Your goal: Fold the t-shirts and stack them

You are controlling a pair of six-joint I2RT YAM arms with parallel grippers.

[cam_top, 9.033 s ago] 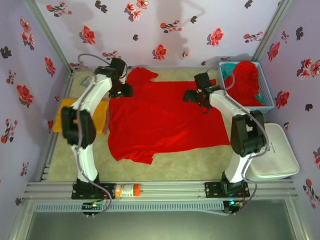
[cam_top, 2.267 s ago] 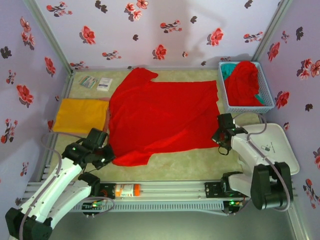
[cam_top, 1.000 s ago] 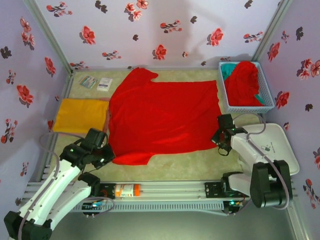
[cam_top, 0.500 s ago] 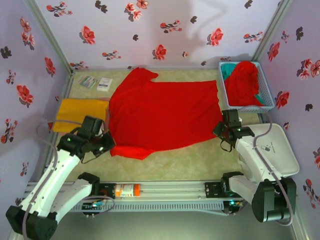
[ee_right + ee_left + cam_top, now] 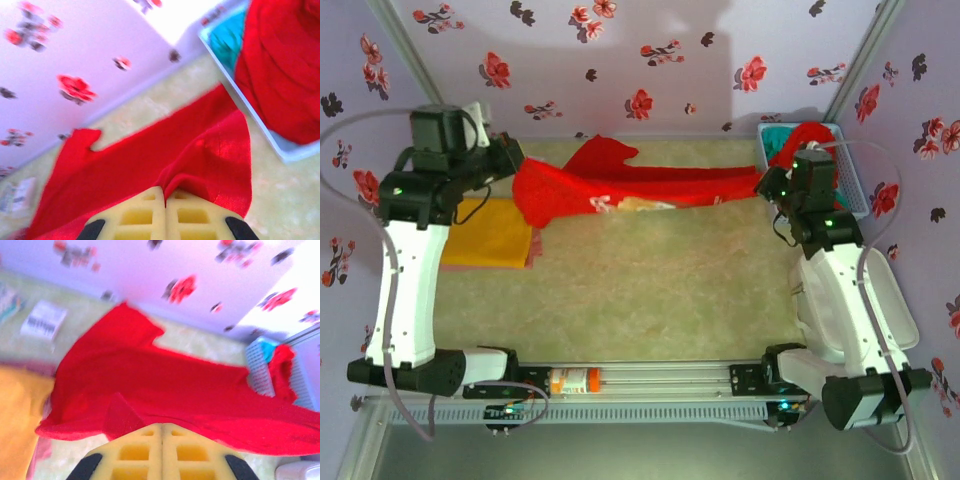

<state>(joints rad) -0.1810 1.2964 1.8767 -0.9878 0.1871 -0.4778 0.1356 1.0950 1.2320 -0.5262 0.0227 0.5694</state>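
Top external: we're seeing the red t-shirt (image 5: 660, 188) stretching across the far half of the mat (image 5: 640, 300), left to right. Its near edge is hanging raised between both arms. The far sleeve is lying on the mat near the back wall.

Left gripper (image 5: 512, 170) is gripping the shirt's left end, up off the mat and above the orange-yellow t-shirt (image 5: 495, 235). On left wrist, the yellow pads (image 5: 135, 452) are pressing together with a fold of the red t-shirt (image 5: 150, 390) bunching between them.

Right gripper (image 5: 772, 183) is gripping the right end, just beside the blue basket (image 5: 858, 205). On right wrist, the pads (image 5: 192, 215) are pressing together too, and the red t-shirt (image 5: 150, 165) is puckering into the seam between them.

The orange-yellow t-shirt is lying flat at the left edge of the mat, and it is showing at the left edge on left wrist (image 5: 17, 410). The basket is sitting in the far right corner, holding a second red t-shirt (image 5: 285, 65) piled on a teal t-shirt (image 5: 227, 42).

A white tray (image 5: 895, 300) is sitting on the right, near side of the basket, with the right arm reaching over it. A small printed card (image 5: 44, 320) is lying on the mat at far left; we can't read it because of blur.
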